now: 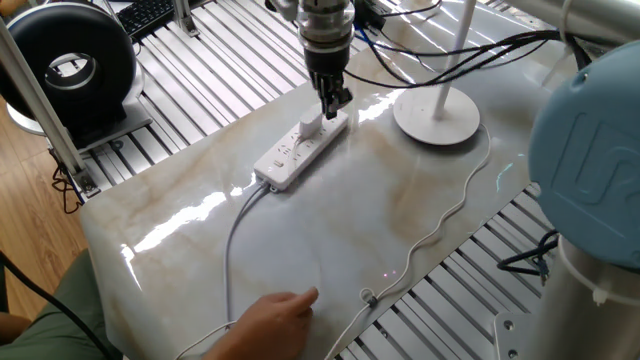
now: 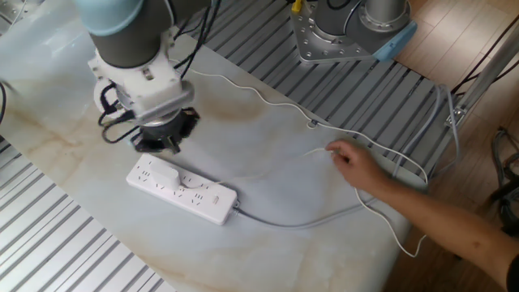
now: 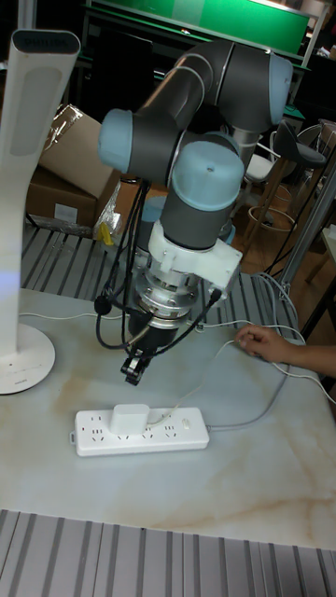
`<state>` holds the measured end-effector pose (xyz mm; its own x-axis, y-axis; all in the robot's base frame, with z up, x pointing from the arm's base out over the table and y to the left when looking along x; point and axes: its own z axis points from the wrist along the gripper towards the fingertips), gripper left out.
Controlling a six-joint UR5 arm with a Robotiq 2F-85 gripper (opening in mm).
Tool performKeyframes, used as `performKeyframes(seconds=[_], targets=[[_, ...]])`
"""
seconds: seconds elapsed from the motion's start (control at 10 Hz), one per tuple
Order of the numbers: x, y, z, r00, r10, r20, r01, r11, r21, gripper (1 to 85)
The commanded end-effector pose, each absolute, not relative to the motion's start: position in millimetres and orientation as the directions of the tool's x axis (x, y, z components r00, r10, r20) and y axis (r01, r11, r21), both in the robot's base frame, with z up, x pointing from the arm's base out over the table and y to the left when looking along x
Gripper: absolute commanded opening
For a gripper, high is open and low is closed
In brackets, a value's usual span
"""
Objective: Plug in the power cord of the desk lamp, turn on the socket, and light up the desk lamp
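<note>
The socket lies on the marble table. A small white plug block stands seated in it near one end. My gripper hangs just above the plug, apart from it, fingers slightly open and holding nothing. In the other fixed view the wrist hides the fingers. The thin wavy power cord trails along the table edge. The desk lamp's disc base sits beside the socket's far end, its pole upright.
A person's hand rests on the table by the power cord. The strip's thick grey cable runs toward the table edge. A black round fan-like device stands off the table.
</note>
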<state>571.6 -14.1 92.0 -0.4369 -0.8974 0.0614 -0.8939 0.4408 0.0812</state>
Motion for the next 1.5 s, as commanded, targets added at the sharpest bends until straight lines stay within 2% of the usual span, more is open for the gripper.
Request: performKeyframes(seconds=[0.0,0.2,0.5,1.4], targets=[[549.2,21.3,96.1,-0.760,-0.642,0.097,-0.619,0.762,0.190,1.0],[555.6,51.8,93.6,-0.851,-0.519,0.081,-0.490,0.840,0.231,1.0],[584.7,79.1,89.8,-0.920,-0.388,0.053,-0.376,0.913,0.157,1.0],[608.1,98.3,56.0,-0.952,-0.305,-0.033,-0.307,0.948,0.082,1.0]])
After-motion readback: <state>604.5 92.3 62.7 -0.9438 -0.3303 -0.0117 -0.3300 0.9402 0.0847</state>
